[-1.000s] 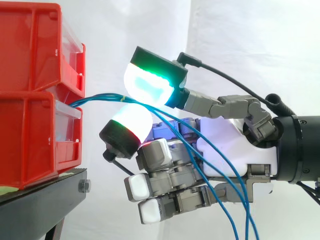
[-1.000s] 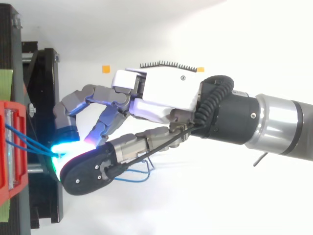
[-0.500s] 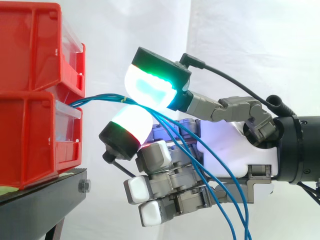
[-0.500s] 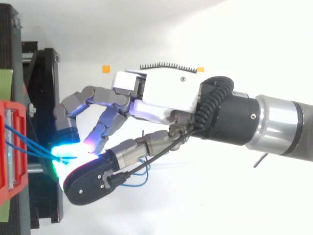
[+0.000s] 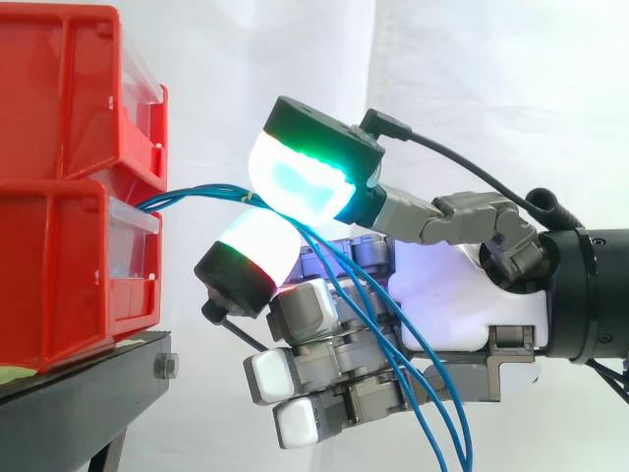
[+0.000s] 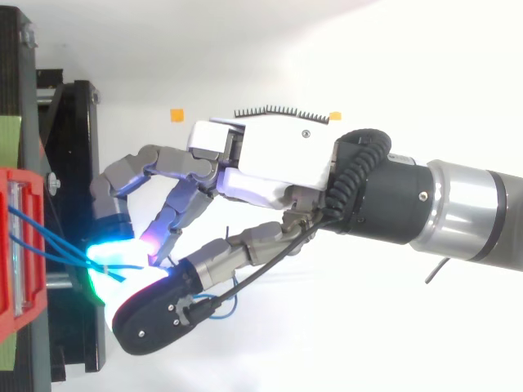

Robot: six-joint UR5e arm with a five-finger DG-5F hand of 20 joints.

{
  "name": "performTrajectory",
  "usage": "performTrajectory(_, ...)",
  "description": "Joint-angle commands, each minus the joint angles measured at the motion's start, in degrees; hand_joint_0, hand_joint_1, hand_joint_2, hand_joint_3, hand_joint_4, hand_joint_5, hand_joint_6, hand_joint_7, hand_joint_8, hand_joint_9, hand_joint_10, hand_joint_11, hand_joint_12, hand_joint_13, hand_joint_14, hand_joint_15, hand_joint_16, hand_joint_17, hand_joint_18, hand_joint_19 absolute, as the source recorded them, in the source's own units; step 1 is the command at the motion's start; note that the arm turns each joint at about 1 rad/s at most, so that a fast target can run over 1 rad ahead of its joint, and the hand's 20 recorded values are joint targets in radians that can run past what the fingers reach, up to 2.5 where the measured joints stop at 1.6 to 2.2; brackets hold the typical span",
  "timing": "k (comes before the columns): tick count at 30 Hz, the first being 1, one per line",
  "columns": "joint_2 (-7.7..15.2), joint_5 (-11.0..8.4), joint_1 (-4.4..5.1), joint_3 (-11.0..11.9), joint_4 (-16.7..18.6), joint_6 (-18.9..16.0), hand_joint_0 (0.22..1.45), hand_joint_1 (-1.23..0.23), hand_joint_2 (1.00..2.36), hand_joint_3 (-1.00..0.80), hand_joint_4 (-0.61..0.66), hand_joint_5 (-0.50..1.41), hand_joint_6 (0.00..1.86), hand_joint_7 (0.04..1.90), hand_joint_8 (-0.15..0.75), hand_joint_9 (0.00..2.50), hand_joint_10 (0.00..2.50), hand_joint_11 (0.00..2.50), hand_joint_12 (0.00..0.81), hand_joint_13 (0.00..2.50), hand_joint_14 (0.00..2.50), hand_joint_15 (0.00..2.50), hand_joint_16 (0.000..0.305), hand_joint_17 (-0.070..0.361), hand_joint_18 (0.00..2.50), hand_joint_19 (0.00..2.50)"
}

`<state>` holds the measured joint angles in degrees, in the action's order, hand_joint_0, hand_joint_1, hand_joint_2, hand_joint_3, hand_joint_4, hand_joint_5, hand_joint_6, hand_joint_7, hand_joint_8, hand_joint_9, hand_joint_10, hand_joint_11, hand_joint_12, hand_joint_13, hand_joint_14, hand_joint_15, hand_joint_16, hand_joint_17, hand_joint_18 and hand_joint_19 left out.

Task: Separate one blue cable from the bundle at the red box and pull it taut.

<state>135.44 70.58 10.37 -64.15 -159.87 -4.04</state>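
Several thin blue cables (image 5: 197,192) come out of the gap between the two stacked red bins (image 5: 59,265) and run right. They pass between the green-glowing thumb pad (image 5: 300,177) above and a white-glowing fingertip (image 5: 257,246) below, then droop across the palm of my hand (image 5: 442,295) to the lower edge. The thumb and that finger pinch the strands close to the bins; I cannot tell whether one strand or more is caught. The other fingers are curled under. From above, the cables (image 6: 41,241) leave the red bin (image 6: 16,286) toward my hand (image 6: 270,159).
The bins rest on a black stand (image 5: 88,383) at the left, also seen from above (image 6: 78,163). Two small orange markers (image 6: 176,113) lie on the white surface beyond the hand. A white curtain hangs behind.
The thumb has swung a little outward from the other fingers. The hanging cable strands have drawn closer together across the palm. The bins have not moved.
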Motion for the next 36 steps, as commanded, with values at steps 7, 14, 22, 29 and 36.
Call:
performTrajectory(7,0.00,0.00,0.00,-0.01,0.00,0.00,0.66,-0.89,1.00,-0.50,-0.13,-0.10,0.88,1.38,0.301,1.16,0.03,1.00,0.376,0.98,0.02,0.61,0.043,0.097,0.76,0.67)
performTrajectory(14,0.00,0.00,0.00,0.08,0.00,0.00,0.61,-0.86,1.01,-0.32,-0.23,-0.09,0.84,1.15,0.260,1.09,0.02,0.67,0.374,0.97,0.02,0.56,0.046,0.104,0.78,0.73)
performTrajectory(22,0.00,0.00,0.00,0.08,0.00,0.00,0.58,-0.59,1.02,-0.30,-0.07,-0.06,0.67,1.40,0.277,1.01,0.02,0.66,0.391,0.92,0.02,0.58,0.049,0.110,0.75,0.77)
performTrajectory(29,0.00,0.00,0.00,0.08,0.00,-0.09,0.58,-0.60,1.02,-0.20,0.01,-0.09,0.66,1.39,0.301,0.98,0.03,0.74,0.406,0.91,0.02,0.58,0.050,0.112,0.74,0.77)
performTrajectory(36,0.00,0.00,0.00,0.08,0.00,-0.09,0.62,-0.83,1.02,-0.27,0.09,-0.17,0.81,1.30,0.321,0.92,0.03,0.89,0.413,0.87,0.02,0.59,0.052,0.118,0.73,0.72)
